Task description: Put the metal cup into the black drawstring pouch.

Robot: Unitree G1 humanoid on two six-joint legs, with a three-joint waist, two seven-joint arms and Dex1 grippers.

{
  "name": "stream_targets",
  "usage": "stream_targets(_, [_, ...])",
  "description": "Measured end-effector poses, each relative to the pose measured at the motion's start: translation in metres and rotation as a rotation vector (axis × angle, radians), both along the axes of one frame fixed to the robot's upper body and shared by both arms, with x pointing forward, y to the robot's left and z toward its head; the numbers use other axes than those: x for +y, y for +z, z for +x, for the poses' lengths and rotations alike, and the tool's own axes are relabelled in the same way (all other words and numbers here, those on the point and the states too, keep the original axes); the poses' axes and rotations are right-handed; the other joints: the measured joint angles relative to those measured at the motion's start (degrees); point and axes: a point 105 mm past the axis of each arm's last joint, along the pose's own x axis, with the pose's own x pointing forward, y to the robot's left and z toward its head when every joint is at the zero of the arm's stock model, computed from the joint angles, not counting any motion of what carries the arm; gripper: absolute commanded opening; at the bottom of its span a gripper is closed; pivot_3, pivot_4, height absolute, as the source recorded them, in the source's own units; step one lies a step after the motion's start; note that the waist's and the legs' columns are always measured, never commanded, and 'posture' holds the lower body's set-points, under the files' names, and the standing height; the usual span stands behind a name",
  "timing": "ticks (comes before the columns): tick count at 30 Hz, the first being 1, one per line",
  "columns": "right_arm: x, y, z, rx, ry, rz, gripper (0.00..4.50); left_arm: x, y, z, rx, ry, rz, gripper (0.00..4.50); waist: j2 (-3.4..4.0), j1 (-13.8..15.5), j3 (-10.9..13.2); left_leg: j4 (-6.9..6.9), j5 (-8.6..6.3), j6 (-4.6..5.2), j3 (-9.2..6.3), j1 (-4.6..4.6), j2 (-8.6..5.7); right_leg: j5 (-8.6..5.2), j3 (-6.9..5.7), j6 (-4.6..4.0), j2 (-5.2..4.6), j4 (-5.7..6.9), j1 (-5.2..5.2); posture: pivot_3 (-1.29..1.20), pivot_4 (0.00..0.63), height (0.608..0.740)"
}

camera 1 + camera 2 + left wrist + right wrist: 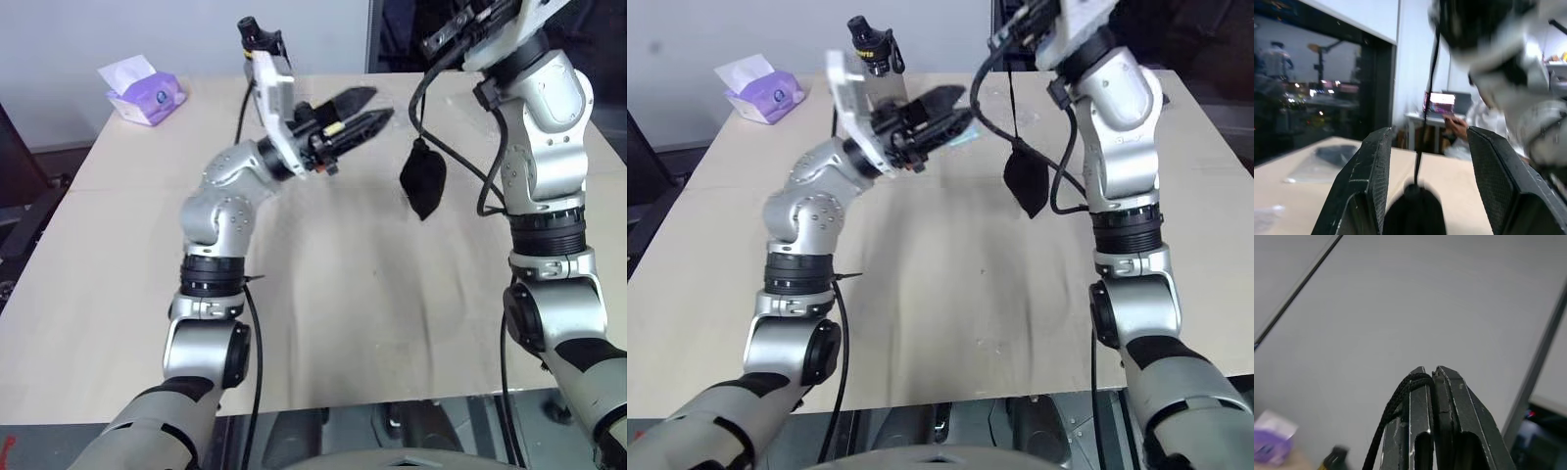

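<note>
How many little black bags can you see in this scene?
1. The black drawstring pouch dangles above the table by its cord, pinched in the shut right gripper, beside the open left gripper. Others may be hidden.

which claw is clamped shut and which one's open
The right claw is shut, pinching the cord of the black drawstring pouch hanging above the table. The left claw is open, gripping nothing.

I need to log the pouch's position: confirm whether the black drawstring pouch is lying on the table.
No, the black drawstring pouch hangs in the air by its cord from the right gripper, above the table.
</note>
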Motion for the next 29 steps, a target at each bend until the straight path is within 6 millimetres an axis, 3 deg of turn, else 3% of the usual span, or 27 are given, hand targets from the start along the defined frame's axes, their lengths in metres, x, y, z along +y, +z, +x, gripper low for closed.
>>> stream_targets(2, [0.004, -0.018, 0.002, 0.056, 0.023, -0.077, 0.00, 0.019, -0.008, 0.007, -0.012, 0.107, 0.105, 2.48, 0.00, -0.1, 0.0, -0.02, 0.00, 0.00, 0.00, 0.02, 0.00, 0.00, 0.00, 0.00, 0.02, 0.00, 0.00, 0.00, 0.150, 0.740])
stream_targets(5, [0.002, -0.034, 0.006, 0.118, 0.030, -0.120, 0.87, 0.034, -0.030, 0.011, 0.012, 0.178, 0.221, 2.54, 0.01, -0.5, 0.0, -0.02, 0.00, 0.00, 0.00, 0.04, -0.01, 0.00, 0.01, 0.00, 0.01, -0.01, 0.03, 0.00, 0.150, 0.740])
stream_targets(8, [-0.007, -0.064, 0.011, 0.247, 0.045, -0.184, 2.38, 0.053, -0.069, 0.008, 0.128, 0.202, 0.286, 2.54, 0.01, -0.5, 0.0, -0.01, 0.00, 0.00, -0.01, -0.02, 0.00, 0.00, -0.02, 0.00, -0.01, -0.05, 0.02, 0.00, 0.150, 0.740])
stream_targets(9, [-0.008, -0.068, 0.012, 0.264, 0.047, -0.189, 2.43, 0.054, -0.073, 0.007, 0.140, 0.204, 0.291, 2.54, 0.01, -0.5, 0.0, -0.01, 0.00, 0.00, -0.01, -0.02, 0.00, 0.00, -0.02, 0.00, -0.01, -0.06, 0.02, 0.00, 0.150, 0.740])
stream_targets(10, [-0.012, -0.081, 0.014, 0.315, 0.049, -0.204, 3.18, 0.059, -0.081, 0.006, 0.169, 0.212, 0.302, 2.54, 0.00, -0.4, 0.0, 0.03, 0.00, 0.00, -0.03, -0.05, 0.00, 0.00, -0.05, 0.00, -0.01, -0.04, 0.01, 0.00, 0.150, 0.740])
stream_targets(13, [-0.026, -0.123, 0.005, 0.455, 0.091, -0.318, 3.18, 0.073, -0.097, -0.013, 0.186, 0.219, 0.351, 2.54, 0.00, -0.4, 0.0, -0.03, -0.01, 0.01, -0.01, 0.04, 0.03, -0.01, -0.03, 0.00, -0.02, -0.17, 0.12, 0.00, 0.150, 0.740])
stream_targets(14, [-0.048, -0.164, -0.001, 0.609, 0.103, -0.342, 3.18, 0.092, -0.126, -0.027, 0.263, 0.270, 0.394, 2.54, 0.00, -0.4, -0.1, -0.08, -0.02, 0.02, 0.01, 0.08, 0.05, -0.01, -0.03, -0.01, -0.02, -0.25, 0.16, 0.00, 0.150, 0.740])
stream_targets(17, [-0.070, -0.222, -0.017, 0.833, 0.141, -0.367, 3.18, 0.107, -0.173, -0.048, 0.415, 0.315, 0.413, 2.54, 0.02, -0.4, 0.0, -0.07, -0.02, 0.02, 0.02, 0.03, 0.09, -0.01, -0.02, -0.01, -0.04, -0.28, 0.13, 0.00, 0.150, 0.740])
stream_targets(20, [-0.076, -0.233, -0.025, 0.875, 0.183, -0.319, 3.18, 0.105, -0.182, -0.060, 0.414, 0.354, 0.420, 2.54, 0.01, -0.3, 0.0, 0.01, -0.02, 0.02, 0.03, 0.19, 0.09, -0.01, 0.01, -0.02, -0.01, -0.25, 0.29, 0.00, 0.150, 0.740])
stream_targets(24, [-0.101, -0.245, -0.022, 0.896, 0.139, -0.202, 3.18, 0.103, -0.193, -0.073, 0.413, 0.412, 0.392, 2.54, 0.01, 0.0, -0.1, -0.10, -0.04, 0.02, 0.08, 1.47, 0.15, -0.32, -0.02, -0.04, 0.00, -0.65, 1.64, 0.00, 0.150, 0.740])
stream_targets(26, [-0.115, -0.267, -0.021, 0.958, 0.111, -0.155, 3.18, 0.106, -0.203, -0.072, 0.443, 0.482, 0.382, 2.54, 0.01, 0.2, 0.0, -0.07, -0.04, 0.03, 0.10, 1.42, 0.16, -0.29, 0.00, -0.07, 0.00, -0.71, 1.65, 0.00, 0.150, 0.740])
stream_targets(29, [-0.116, -0.283, -0.026, 0.977, 0.130, -0.174, 3.18, 0.107, -0.203, -0.068, 0.432, 0.542, 0.374, 2.54, 0.03, 0.4, 0.0, -0.05, -0.04, 0.03, 0.15, 1.37, 0.13, -0.24, 0.04, -0.12, 0.00, -0.71, 1.59, 0.00, 0.150, 0.740])
